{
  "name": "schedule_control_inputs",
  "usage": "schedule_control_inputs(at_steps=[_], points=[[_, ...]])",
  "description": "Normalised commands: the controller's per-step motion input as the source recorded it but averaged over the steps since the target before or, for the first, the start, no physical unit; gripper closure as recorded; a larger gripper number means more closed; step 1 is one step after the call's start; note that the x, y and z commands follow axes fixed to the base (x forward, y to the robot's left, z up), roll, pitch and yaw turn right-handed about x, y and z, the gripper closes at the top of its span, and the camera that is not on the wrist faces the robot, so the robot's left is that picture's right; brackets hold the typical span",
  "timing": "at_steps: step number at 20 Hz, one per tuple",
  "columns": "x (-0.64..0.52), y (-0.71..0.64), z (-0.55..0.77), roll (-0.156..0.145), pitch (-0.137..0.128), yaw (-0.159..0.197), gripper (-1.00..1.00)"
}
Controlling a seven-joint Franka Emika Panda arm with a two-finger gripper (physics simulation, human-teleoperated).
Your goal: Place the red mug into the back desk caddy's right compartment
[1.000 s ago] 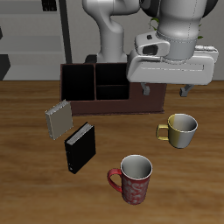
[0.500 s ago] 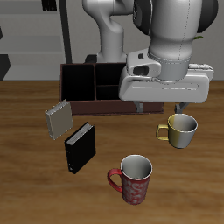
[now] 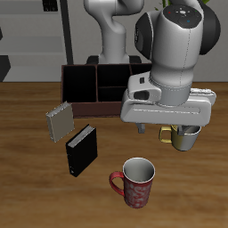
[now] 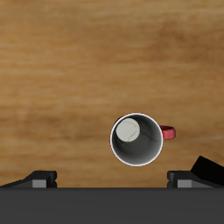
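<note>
The red mug (image 3: 135, 183) stands upright near the table's front edge, its handle (image 4: 168, 134) sticking out sideways. In the wrist view the red mug (image 4: 136, 140) shows its grey-white inside, just ahead of the fingertips. My gripper (image 3: 170, 130) hangs open and empty, above the table and farther back than the mug. Its two fingers (image 4: 39, 178) are spread wide. At the back stands the dark brown back desk caddy (image 3: 93, 87). Its right compartment is hidden behind my arm.
A cream-gold mug (image 3: 184, 138) sits under the gripper, partly covered by it. A black book (image 3: 80, 150) stands beside the red mug, and the black book (image 4: 210, 167) also shows in the wrist view. A small grey box (image 3: 59, 121) stands behind it.
The gripper has come down and forward from beside the caddy toward the red mug, and it now covers part of the cream-gold mug. Its fingers stay open. Nothing on the table has moved.
</note>
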Motion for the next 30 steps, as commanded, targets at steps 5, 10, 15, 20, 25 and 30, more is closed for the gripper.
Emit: schedule_control_inputs(at_steps=[5, 10, 15, 20, 25, 30], points=[[0.06, 0.09, -0.29, 0.010, 0.005, -0.033, -1.00], [0.06, 0.04, -0.41, -0.018, -0.023, 0.004, -1.00], [0.03, 0.07, -0.31, -0.013, -0.025, -0.037, -1.00], [0.02, 0.09, -0.28, 0.007, -0.004, -0.018, -1.00], [0.05, 0.04, -0.30, -0.003, 0.030, -0.008, -1.00], [0.12, -0.06, -0.37, -0.018, 0.064, -0.013, -1.00]])
